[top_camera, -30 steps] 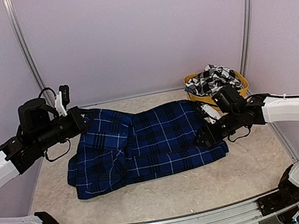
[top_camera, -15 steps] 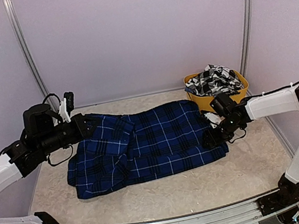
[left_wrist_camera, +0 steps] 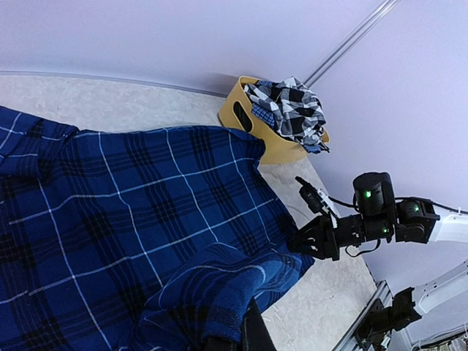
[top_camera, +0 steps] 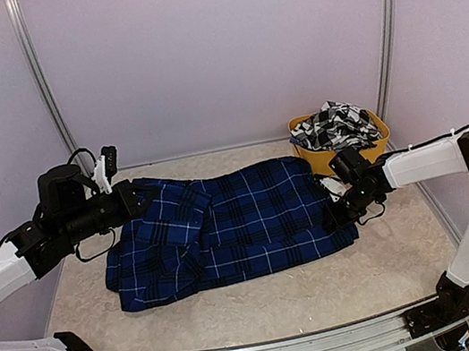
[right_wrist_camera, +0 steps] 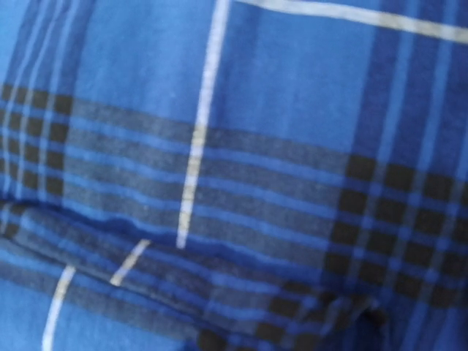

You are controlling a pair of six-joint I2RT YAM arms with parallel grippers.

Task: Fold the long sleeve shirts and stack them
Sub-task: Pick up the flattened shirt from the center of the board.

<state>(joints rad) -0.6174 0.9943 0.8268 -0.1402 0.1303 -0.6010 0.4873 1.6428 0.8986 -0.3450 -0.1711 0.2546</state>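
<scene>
While the blue plaid shirt (top_camera: 242, 219) lay spread on the table (top_camera: 266, 302), the left gripper (top_camera: 137, 197) was clamped tight on cloth at its far-left corner. The right gripper (top_camera: 334, 215) sat at the shirt's right edge, grip impossible to tell. The checked shirt (top_camera: 335, 124) lay heaped in the yellow tub (top_camera: 383, 136), table's far-right corner.

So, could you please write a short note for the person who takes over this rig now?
Left claw: shut on the far left corner of the blue shirt.
Right claw: at the shirt's right edge, grip unclear.
Blue shirt lies rumpled on the table; checked shirt is heaped in the yellow tub.
Done: no finished fold, nothing stacked.
Left: fold both shirts, stack them.
</scene>
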